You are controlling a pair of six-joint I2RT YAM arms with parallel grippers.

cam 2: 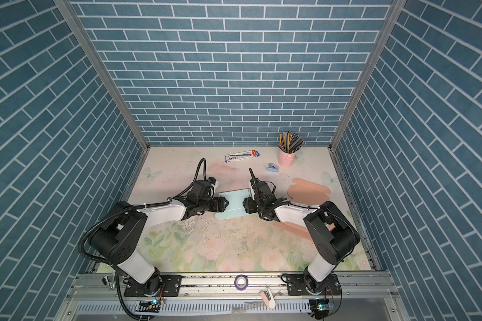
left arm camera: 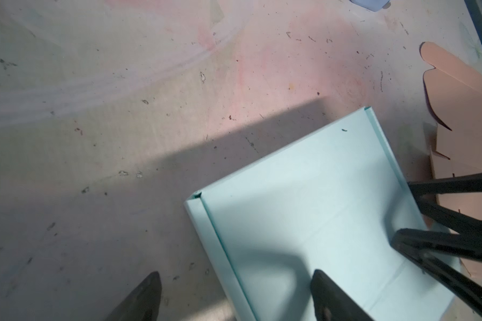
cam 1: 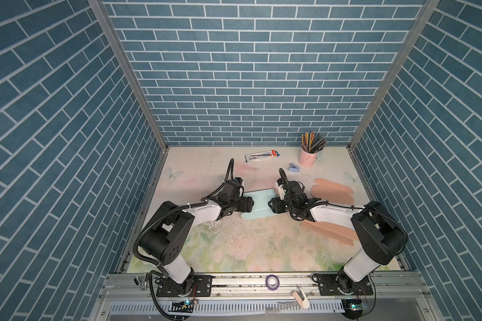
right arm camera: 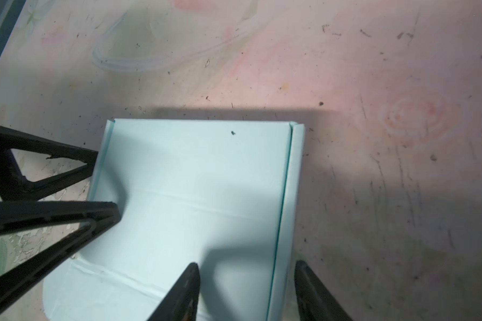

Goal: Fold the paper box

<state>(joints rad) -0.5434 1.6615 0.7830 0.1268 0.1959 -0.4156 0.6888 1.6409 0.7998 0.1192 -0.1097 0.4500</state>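
Closest to the lens runs the metal rail [cam 1: 234,287] that carries both arm bases. Beyond it spreads the floral table [cam 1: 234,250], scuffed and flecked with chipped paint. At the table's centre lies the pale blue paper box [cam 1: 258,207], a flat sheet with a narrow strip creased upward along its 9 o'clock and 3 o'clock edges. The left gripper [left arm camera: 235,273] meets the 9 o'clock edge. Its jaws stand released, one finger over the bare table and one over the blue panel, with the raised strip between them untouched. The right gripper [right arm camera: 246,263] straddles the 3 o'clock strip the same way, jaws apart and not pinching it. Peach card cut-outs [cam 1: 331,191] lie at 3 o'clock, well apart from the box, and another [cam 1: 329,230] shows at 4 o'clock, partly under the right arm. A pink cup [cam 1: 306,159] of pencils stands at 1 o'clock, a pen pack [cam 1: 262,156] lies at 12 o'clock, and a small blue item [cam 1: 294,167] sits just beside the cup. A purple tape roll [cam 1: 272,282] rests on the rail at 6 o'clock.
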